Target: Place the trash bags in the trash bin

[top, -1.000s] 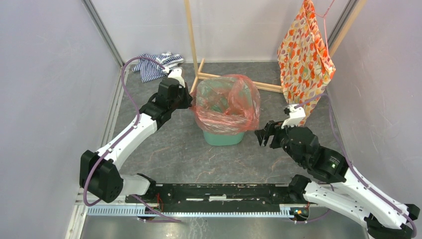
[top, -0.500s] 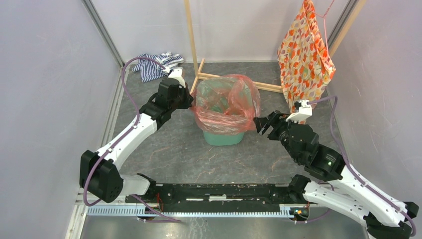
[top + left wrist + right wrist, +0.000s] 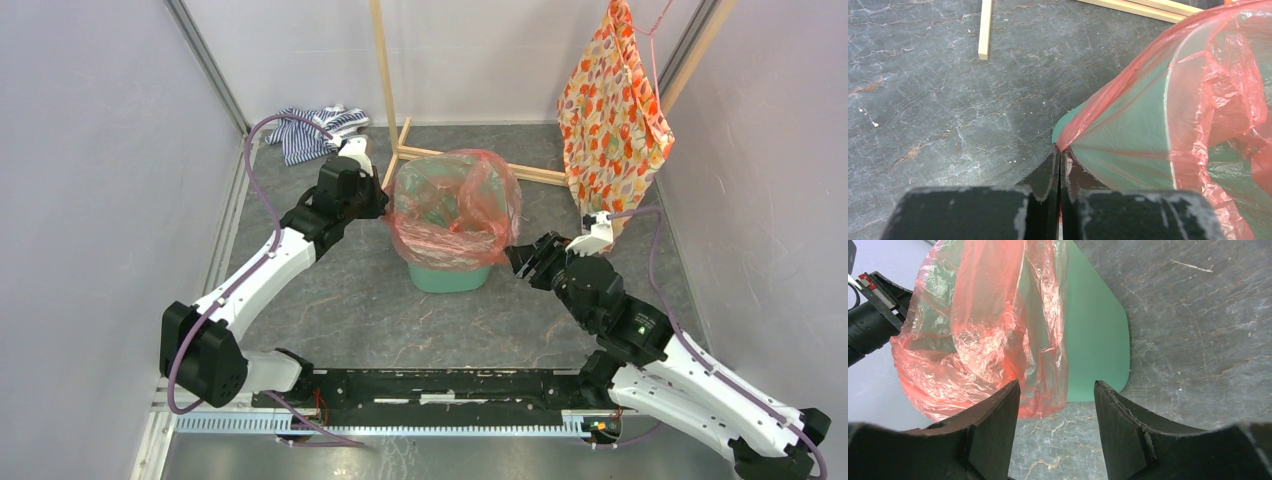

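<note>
The translucent red trash bag [image 3: 455, 205] is draped over the mouth and upper sides of the mint-green trash bin [image 3: 450, 276] in the middle of the floor. My left gripper [image 3: 383, 206] is at the bin's left rim, shut on a pinch of the bag's edge [image 3: 1083, 125], which pulls taut from the fingertips [image 3: 1060, 150]. Bare green bin wall [image 3: 1062, 129] shows just beyond. My right gripper [image 3: 520, 258] stands open at the bin's right side. In its wrist view the gripper [image 3: 1056, 385] has nothing between its jaws, with the bag's hanging hem [image 3: 983, 330] and the bin wall [image 3: 1093, 340] just ahead.
An orange floral cloth [image 3: 610, 110] hangs from a wooden stand at the back right. The stand's upright [image 3: 384, 70] and floor bar [image 3: 520, 173] lie behind the bin. A striped cloth [image 3: 315, 128] lies at the back left. Walls close in on both sides.
My right gripper has moved left and forward to the bin's right side, its jaws a little narrower. The left arm and the bag have not moved.
</note>
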